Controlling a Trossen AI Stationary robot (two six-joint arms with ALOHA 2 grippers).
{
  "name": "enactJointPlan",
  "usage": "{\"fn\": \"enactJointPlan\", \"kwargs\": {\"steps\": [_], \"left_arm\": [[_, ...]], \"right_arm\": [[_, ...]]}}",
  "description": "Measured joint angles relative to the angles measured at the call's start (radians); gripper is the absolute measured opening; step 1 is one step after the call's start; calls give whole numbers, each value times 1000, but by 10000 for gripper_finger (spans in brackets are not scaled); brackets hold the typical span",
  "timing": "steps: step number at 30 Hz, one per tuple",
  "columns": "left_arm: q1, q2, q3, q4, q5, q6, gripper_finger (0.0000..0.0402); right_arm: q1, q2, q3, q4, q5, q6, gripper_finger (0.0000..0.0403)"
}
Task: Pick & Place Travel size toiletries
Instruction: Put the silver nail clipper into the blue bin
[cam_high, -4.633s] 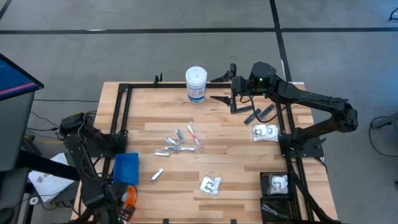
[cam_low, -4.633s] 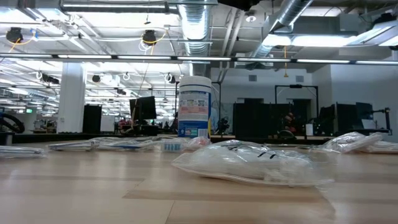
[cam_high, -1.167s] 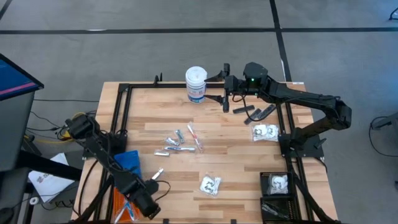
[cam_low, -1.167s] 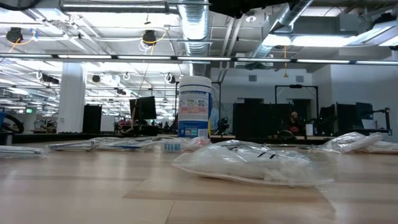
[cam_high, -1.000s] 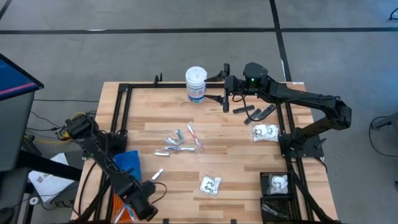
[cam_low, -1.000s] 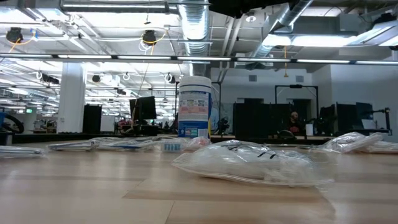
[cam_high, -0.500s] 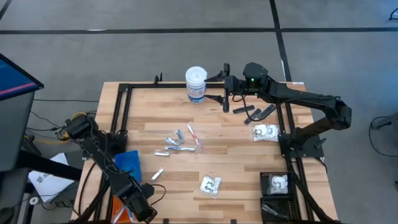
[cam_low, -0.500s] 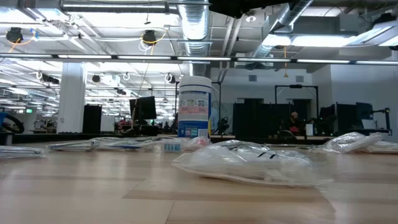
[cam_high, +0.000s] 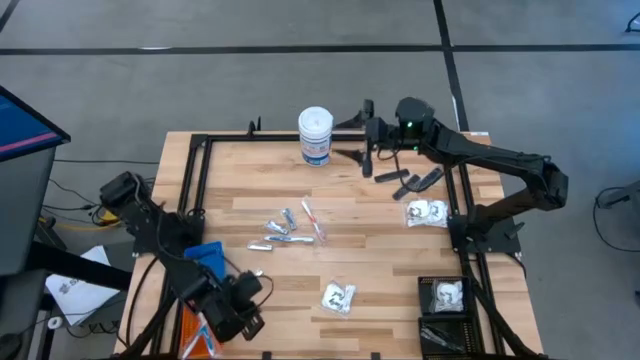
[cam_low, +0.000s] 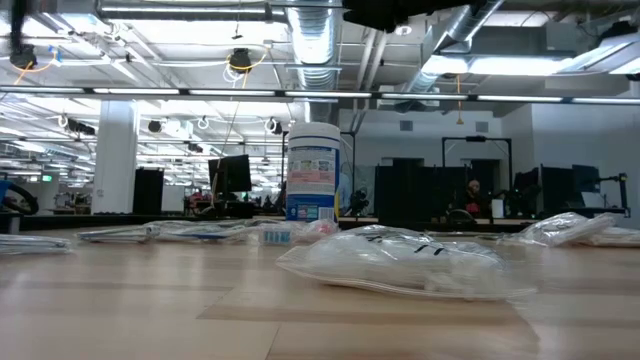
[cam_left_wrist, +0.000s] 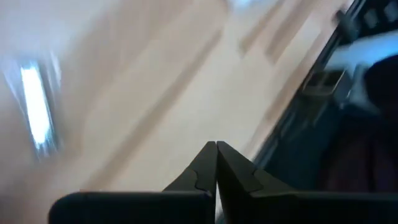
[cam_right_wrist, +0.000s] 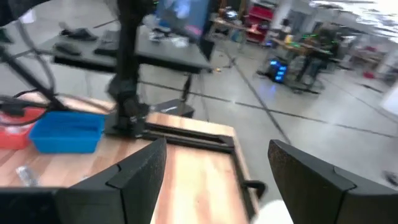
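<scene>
The toiletries lie spread on the wooden table: silver-blue tubes (cam_high: 278, 229), white-and-red sticks (cam_high: 313, 220), slim black pieces (cam_high: 410, 182) and clear packets (cam_high: 338, 297) (cam_high: 427, 212). In the low view the near packet (cam_low: 400, 262) lies flat on the boards. My left gripper (cam_high: 250, 295) is shut and empty near the table's near-left corner. Its wrist view shows the shut fingertips (cam_left_wrist: 216, 149) above bare wood with one blurred silver tube (cam_left_wrist: 37, 115) off to the side. My right gripper (cam_high: 362, 138) hangs open at the far edge, right of the white canister (cam_high: 315, 135). Its wide-spread fingers (cam_right_wrist: 140, 168) hold nothing.
A blue bin (cam_high: 205, 262) and an orange bin (cam_high: 195, 330) sit at the near-left edge beside my left arm. A black bin (cam_high: 445, 300) holding a packet stands at the near right. A black frame (cam_high: 195, 175) runs along the table's edges. The canister (cam_low: 313, 172) stands upright.
My left arm has swung from the near-left corner over the orange bin toward the table's far and right sides, ending by the lone silver tube beside the blue bin. The toiletries lie where they were.
</scene>
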Motion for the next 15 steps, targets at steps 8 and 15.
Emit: {"fn": "enactJointPlan", "kwargs": {"steps": [8, 15], "left_arm": [[92, -70, -43, -15, -62, 196, 0], [152, -70, -101, -15, -63, 273, 0]], "right_arm": [[-79, 0, -2, -38, -258, 47, 276], [-150, 2, -15, -116, -281, 128, 276]]}}
